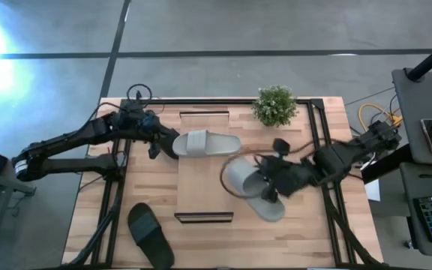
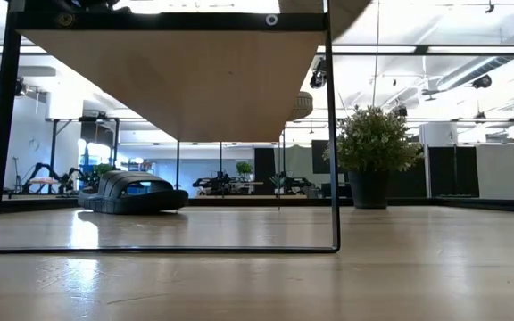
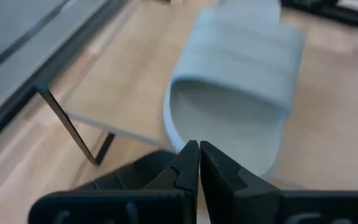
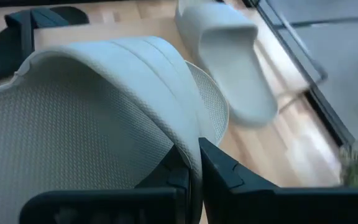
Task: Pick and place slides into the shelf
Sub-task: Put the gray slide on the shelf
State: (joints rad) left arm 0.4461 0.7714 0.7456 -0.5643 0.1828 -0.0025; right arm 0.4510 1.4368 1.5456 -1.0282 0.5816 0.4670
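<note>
grey slide (image 1: 205,143) on shelf (image 1: 205,191) (second in right hand (image 1: 270,182))

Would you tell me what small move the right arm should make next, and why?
Probably carry its slide a little further over the shelf before letting go. The right gripper is shut on the strap of a light grey slide that hangs tilted at the plank's edge, while the other grey slide already lies on top.
</note>
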